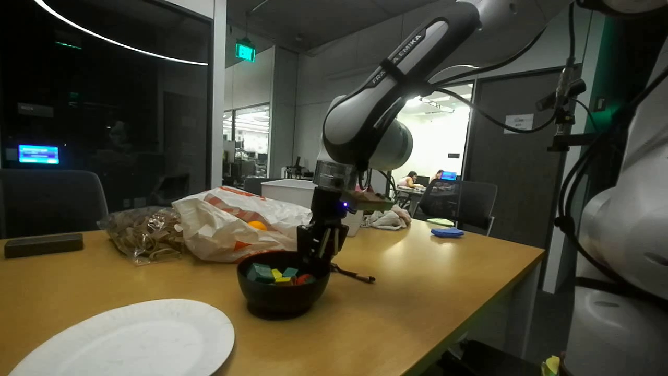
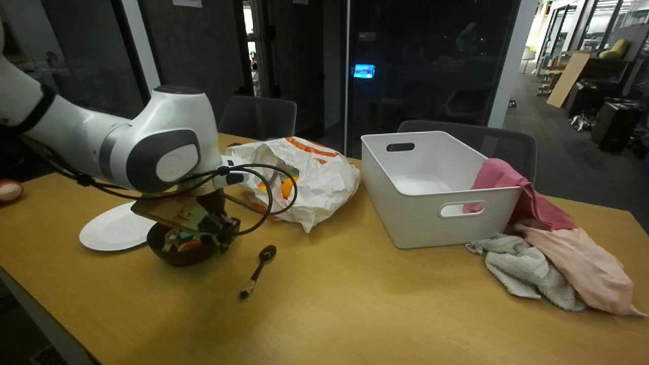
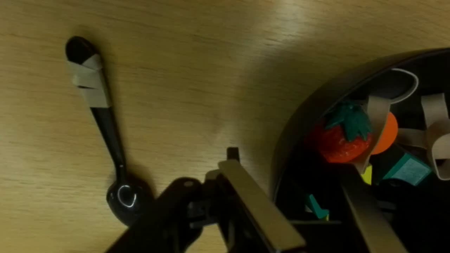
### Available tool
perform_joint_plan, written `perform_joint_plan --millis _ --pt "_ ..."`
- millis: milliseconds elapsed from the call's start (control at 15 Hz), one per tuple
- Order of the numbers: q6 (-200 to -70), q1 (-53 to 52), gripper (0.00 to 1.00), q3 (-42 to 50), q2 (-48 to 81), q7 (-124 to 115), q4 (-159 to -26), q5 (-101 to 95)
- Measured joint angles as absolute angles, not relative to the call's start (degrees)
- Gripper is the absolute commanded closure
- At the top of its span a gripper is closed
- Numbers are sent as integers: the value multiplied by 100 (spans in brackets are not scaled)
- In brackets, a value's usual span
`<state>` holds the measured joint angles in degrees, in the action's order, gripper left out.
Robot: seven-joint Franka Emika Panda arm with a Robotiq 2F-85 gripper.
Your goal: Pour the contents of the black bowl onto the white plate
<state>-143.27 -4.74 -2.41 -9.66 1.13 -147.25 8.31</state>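
The black bowl [image 1: 282, 305] stands upright on the table and also shows in an exterior view [image 2: 183, 260]. It holds a red toy strawberry [image 3: 342, 144], a teal block [image 3: 407, 171], yellow pieces, an orange piece and pale strips. The white plate [image 1: 135, 339] lies flat beside the bowl and shows in an exterior view [image 2: 115, 229]; nothing is on it. My gripper [image 3: 290, 165] is open at the bowl's rim [image 3: 286, 140]. In the wrist view one finger is outside the rim and the other over the inside. Contact with the rim cannot be told.
A black spoon [image 2: 258, 271] lies close to the bowl. A white plastic bag [image 1: 235, 222] with an orange item stands behind it, next to a clear bag [image 1: 148, 235] of strips. A white bin [image 2: 421, 218] and cloths [image 2: 537, 268] stand farther along the table.
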Motion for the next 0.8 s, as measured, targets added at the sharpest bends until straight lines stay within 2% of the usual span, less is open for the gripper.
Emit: perform_joint_plan --millis 133,267,533,800 --pt "-14327 -504 91 -248 -966 114 -14725 831" --pt "-14327 -525 97 -249 -966 116 -14725 831" --pt "-14346 -548 91 -255 -994 118 -14653 837" --pt "-14346 -569 91 -298 -1029 118 -14595 834"
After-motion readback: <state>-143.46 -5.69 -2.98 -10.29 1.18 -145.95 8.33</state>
